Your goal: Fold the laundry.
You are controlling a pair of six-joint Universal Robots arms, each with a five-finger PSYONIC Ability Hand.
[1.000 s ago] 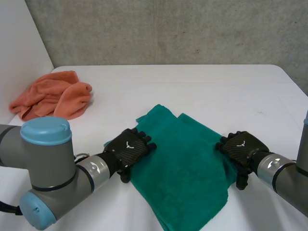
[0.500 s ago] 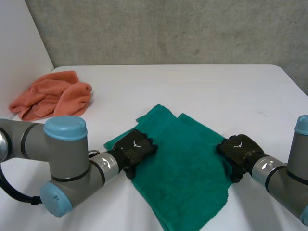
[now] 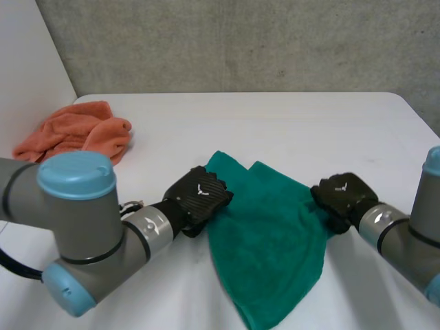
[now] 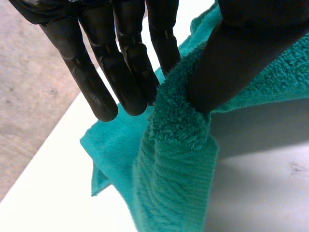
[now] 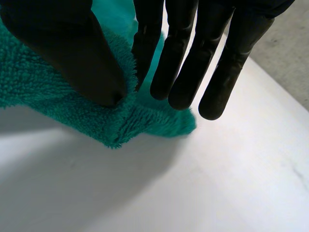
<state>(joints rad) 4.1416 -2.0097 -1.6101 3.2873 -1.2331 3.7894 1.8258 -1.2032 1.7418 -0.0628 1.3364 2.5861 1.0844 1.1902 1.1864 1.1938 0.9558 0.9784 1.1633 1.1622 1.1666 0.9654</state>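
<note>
the green towel [image 3: 268, 234] is at the middle of the table [image 3: 289, 124], left hand [image 3: 199, 196] pinching its nine o'clock edge, right hand [image 3: 342, 196] pinching its three o'clock edge; an orange cloth [image 3: 75, 134] lies at ten o'clock.

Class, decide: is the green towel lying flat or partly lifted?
Partly lifted. The left hand and right hand each pinch an edge of the green towel, raised above the table.
</note>
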